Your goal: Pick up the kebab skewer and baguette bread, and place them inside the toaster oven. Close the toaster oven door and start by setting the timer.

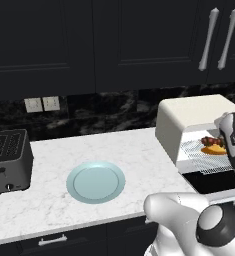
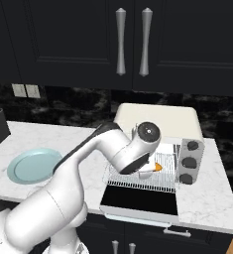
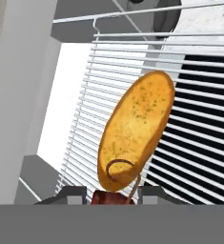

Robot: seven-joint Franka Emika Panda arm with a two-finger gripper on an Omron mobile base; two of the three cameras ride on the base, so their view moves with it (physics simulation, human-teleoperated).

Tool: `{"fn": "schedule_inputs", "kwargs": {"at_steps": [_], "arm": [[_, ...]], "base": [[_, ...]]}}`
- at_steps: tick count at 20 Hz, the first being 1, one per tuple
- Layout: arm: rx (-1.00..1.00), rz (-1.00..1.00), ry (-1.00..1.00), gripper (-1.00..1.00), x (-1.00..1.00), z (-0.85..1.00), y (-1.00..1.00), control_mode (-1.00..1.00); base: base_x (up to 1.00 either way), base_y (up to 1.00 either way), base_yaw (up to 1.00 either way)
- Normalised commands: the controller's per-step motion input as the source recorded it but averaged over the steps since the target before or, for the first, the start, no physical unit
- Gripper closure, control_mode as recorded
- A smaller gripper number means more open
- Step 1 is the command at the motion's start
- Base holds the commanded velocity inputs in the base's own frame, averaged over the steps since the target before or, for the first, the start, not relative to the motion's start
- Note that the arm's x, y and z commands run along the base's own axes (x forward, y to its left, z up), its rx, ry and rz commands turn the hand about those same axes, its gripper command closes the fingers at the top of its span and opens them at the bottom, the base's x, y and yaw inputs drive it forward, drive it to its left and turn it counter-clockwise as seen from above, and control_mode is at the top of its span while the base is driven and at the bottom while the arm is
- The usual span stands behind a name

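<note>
Gripper point(image 3: 114, 194) pinched on kebab skewer point(image 3: 112, 196) beside baguette bread point(image 3: 136, 128) on the toaster oven point(image 1: 189, 117) rack; risk: an off-centre release lets the skewer roll off the wires.

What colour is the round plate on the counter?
The plate is pale blue-green, plain, without pattern; the left base view shows it best.

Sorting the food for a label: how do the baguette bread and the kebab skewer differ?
The baguette bread is a smooth golden-orange oval; the kebab skewer is dark red chunks with green bits. Both lie on the toaster oven's pulled-out wire rack.
</note>
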Motion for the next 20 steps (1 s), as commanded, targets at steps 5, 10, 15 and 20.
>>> {"fn": "schedule_inputs", "kwargs": {"at_steps": [5,10,15,20], "arm": [[0.00,-0.01,-0.05,1.00,0.24,-0.29,-0.50,-1.00],[0.00,-0.04,0.00,1.00,0.21,-0.02,-0.19,-1.00],[0.00,-0.08,0.00,1.00,0.24,0.01,0.00,-1.00],[0.00,-0.06,0.00,1.00,0.20,0.00,0.00,-1.00]], "base": [[0.00,0.00,0.00],[0.00,0.00,0.00],[0.00,0.00,0.00],[0.00,0.00,0.00]]}}
